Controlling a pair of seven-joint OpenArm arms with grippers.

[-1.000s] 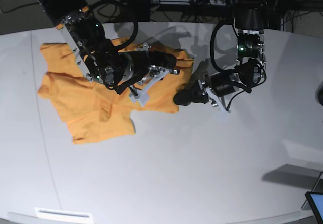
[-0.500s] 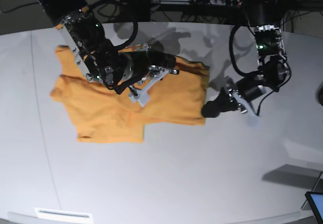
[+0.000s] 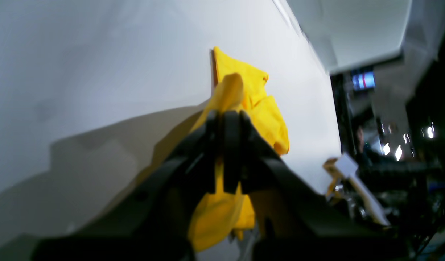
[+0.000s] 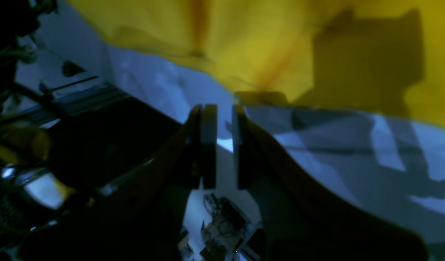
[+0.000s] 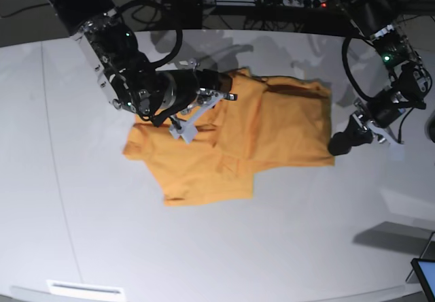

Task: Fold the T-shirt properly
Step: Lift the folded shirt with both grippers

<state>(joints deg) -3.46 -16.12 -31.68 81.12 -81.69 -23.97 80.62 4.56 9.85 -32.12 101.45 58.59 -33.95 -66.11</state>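
Now, shirt: your plain orange-yellow soft-fabric T-shirt (image 5: 231, 139) lies rumpled, partly doubled, mid-table (image 5: 217, 247).
Left gripper (image 5: 338, 143): pinching its corner.
Right gripper (image 4: 224, 112): slightly parted, empty.
Hidden: the collar.

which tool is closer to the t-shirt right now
Left. The left tool is shut on the T-shirt at its edge, touching it. The right tool hangs above the shirt with an empty gap between its fingers.
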